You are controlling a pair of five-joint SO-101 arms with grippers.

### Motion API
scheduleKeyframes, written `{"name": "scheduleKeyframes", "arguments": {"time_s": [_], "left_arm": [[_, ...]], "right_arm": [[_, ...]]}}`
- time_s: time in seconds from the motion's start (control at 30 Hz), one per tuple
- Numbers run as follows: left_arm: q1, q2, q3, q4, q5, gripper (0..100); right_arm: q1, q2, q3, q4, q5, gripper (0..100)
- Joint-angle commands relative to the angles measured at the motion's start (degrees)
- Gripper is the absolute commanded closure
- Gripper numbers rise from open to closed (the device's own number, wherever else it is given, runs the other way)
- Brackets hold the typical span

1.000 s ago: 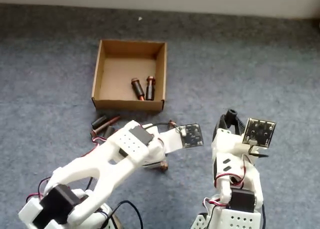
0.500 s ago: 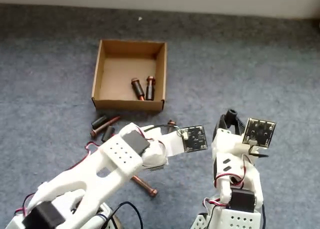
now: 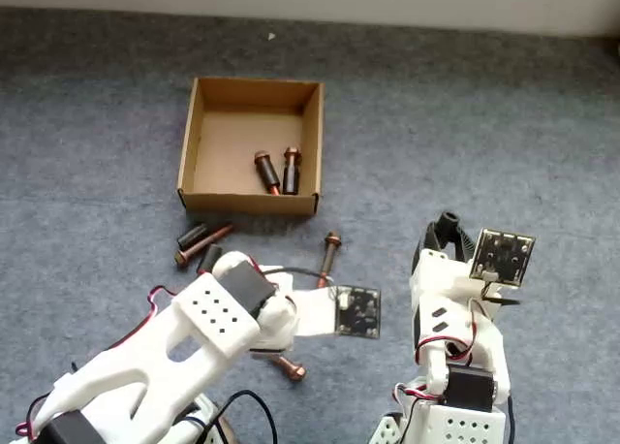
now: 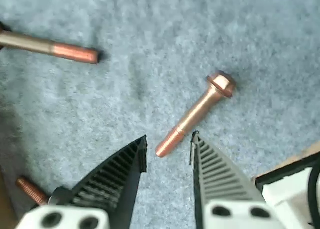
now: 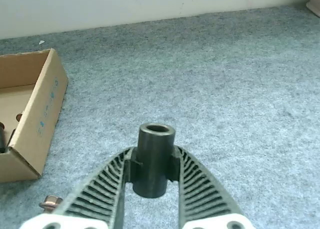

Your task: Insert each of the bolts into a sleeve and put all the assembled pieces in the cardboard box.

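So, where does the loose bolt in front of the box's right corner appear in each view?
High view: the bolt lies just before the right front corner of the box, head toward the box.
Left wrist view: the same bolt, at the upper left, its threaded tip pointing right.
Right wrist view: probably its head, near the box.
Landmark: the box, in the high and right wrist views.
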Motion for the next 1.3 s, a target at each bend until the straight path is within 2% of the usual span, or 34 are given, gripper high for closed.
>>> {"name": "scheduleKeyframes", "arguments": {"time_s": [0.0, 0.27, 0.5, 0.8, 0.9, 1.1, 1.27], "left_arm": [[0.8, -1.3, 2.9, 0.8, -4.6, 83], [2.1, -1.3, 5.1, 0.3, -5.1, 83], [6.6, -1.2, 11.3, -9.1, -4.9, 83], [9.1, -0.9, 12.6, -13.5, -4.8, 83], [10.8, 3.8, 11.6, -14.9, -3.5, 83], [10.8, 18.5, 1.9, -12.9, -1.6, 83], [11.1, 21.4, -0.3, -12.2, 1.1, 88]], "right_arm": [[0.2, -0.8, -0.9, -1.5, 0.6, 99.2], [0.2, -0.8, -0.9, -1.5, 0.6, 99.1], [0.2, -0.8, -0.8, -1.5, 0.6, 99.1], [0.2, -0.8, -0.8, -1.5, 0.6, 99.1], [0.2, -0.8, -0.9, -1.5, 0.6, 99.1], [0.2, -0.8, -0.9, -1.5, 0.7, 99.1], [0.2, -0.8, -0.7, -1.5, 0.7, 99.1]]}}
